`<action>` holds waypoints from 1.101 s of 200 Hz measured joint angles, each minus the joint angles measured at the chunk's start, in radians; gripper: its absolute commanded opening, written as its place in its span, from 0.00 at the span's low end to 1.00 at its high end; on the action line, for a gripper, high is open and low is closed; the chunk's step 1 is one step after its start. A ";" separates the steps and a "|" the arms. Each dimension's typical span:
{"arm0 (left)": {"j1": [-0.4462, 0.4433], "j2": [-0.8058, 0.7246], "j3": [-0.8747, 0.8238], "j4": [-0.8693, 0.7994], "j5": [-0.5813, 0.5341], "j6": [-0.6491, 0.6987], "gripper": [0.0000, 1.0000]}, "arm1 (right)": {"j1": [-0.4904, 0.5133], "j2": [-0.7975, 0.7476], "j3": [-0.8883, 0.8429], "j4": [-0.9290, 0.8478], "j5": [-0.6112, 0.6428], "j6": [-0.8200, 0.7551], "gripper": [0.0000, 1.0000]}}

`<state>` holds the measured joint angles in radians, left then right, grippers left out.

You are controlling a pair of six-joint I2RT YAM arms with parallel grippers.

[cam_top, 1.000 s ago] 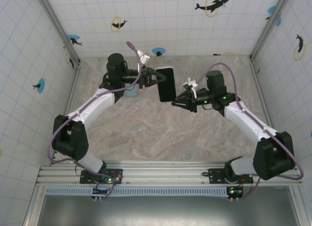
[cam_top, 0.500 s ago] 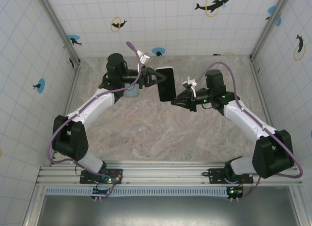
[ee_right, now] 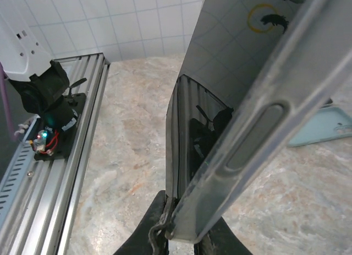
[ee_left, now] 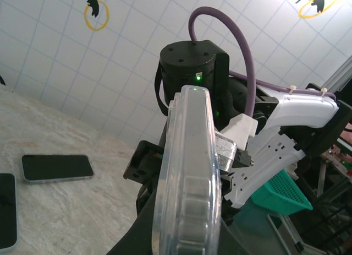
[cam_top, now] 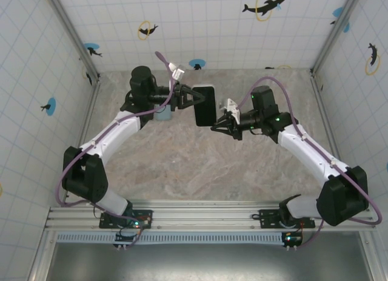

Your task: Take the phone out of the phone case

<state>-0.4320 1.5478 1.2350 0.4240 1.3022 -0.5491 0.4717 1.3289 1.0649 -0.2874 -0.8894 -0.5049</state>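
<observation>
Bases of both arms sit on the rail (cam_top: pixel 206 217) at the near edge of the table (cam_top: pixel 182 165). Farther in, above the table's middle, the phone (cam_top: pixel 206 106) is held in the air inside the clear phone case (ee_left: pixel 184 172). The right gripper (cam_top: pixel 213 128) has narrow fingers that pinch the lower corner of the case. The left gripper (cam_top: pixel 197 99) pinches its left long edge in the same way. Under the left arm lies a light blue thing (cam_top: pixel 162 115). Behind all stands the tiled wall (cam_top: pixel 206 32).

Tabletop (cam_top: pixel 200 172) open nearside, blue object (cam_top: pixel 162 115) far left
</observation>
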 measured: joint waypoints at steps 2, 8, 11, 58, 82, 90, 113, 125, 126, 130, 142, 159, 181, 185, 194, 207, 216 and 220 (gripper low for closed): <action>0.000 -0.001 0.000 0.001 0.000 0.000 0.00 | 0.001 -0.002 0.000 0.002 0.002 -0.001 0.02; -0.001 -0.006 0.000 0.004 0.000 0.000 0.00 | 0.005 -0.008 0.000 0.006 0.007 -0.003 0.02; -0.002 -0.009 0.000 0.006 0.000 0.000 0.00 | 0.005 -0.011 0.000 0.007 0.010 -0.004 0.02; -0.012 -0.019 0.000 0.029 -0.002 0.000 0.00 | 0.016 -0.037 -0.018 0.044 0.041 -0.015 0.02; -0.013 -0.019 0.000 0.035 0.002 0.000 0.00 | 0.034 -0.049 -0.020 0.045 0.085 -0.046 0.02; -0.013 -0.019 0.000 0.039 0.004 0.000 0.00 | 0.040 -0.052 -0.020 0.044 0.100 -0.056 0.02; -0.013 -0.019 0.000 0.051 0.007 0.000 0.00 | 0.053 -0.060 -0.020 0.045 0.142 -0.089 0.02; -0.013 -0.019 0.000 0.053 0.007 0.000 0.00 | 0.059 -0.062 -0.020 0.045 0.161 -0.107 0.02; -0.013 -0.019 0.000 0.054 0.007 0.000 0.00 | 0.060 -0.062 -0.020 0.045 0.162 -0.110 0.02; -0.013 -0.019 0.000 0.054 0.007 -0.001 0.00 | 0.061 -0.062 -0.020 0.045 0.167 -0.116 0.02; -0.013 -0.019 0.000 0.055 0.003 -0.001 0.00 | 0.066 -0.063 -0.020 0.047 0.185 -0.133 0.02; -0.013 -0.019 0.000 0.056 -0.008 -0.002 0.00 | 0.066 -0.063 -0.020 0.051 0.203 -0.151 0.02; -0.013 -0.019 0.000 0.056 -0.016 -0.001 0.00 | 0.066 -0.063 -0.022 0.063 0.217 -0.169 0.02; -0.013 -0.019 0.000 0.057 -0.016 -0.001 0.00 | 0.066 -0.063 -0.025 0.068 0.219 -0.172 0.02; -0.013 -0.019 0.000 0.056 -0.019 -0.001 0.00 | 0.066 -0.066 -0.034 0.081 0.222 -0.176 0.02; -0.014 -0.018 0.000 0.056 -0.021 -0.002 0.00 | 0.066 -0.070 -0.040 0.089 0.224 -0.177 0.02; -0.014 -0.018 0.000 0.056 -0.024 -0.002 0.00 | 0.066 -0.072 -0.040 0.089 0.227 -0.177 0.02; -0.014 -0.018 0.000 0.056 -0.026 -0.002 0.00 | 0.066 -0.073 -0.040 0.090 0.227 -0.177 0.02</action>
<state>-0.4465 1.5295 1.2350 0.4805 1.2766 -0.5514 0.5377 1.2560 1.0245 -0.1978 -0.6621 -0.6815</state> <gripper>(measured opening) 0.140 0.146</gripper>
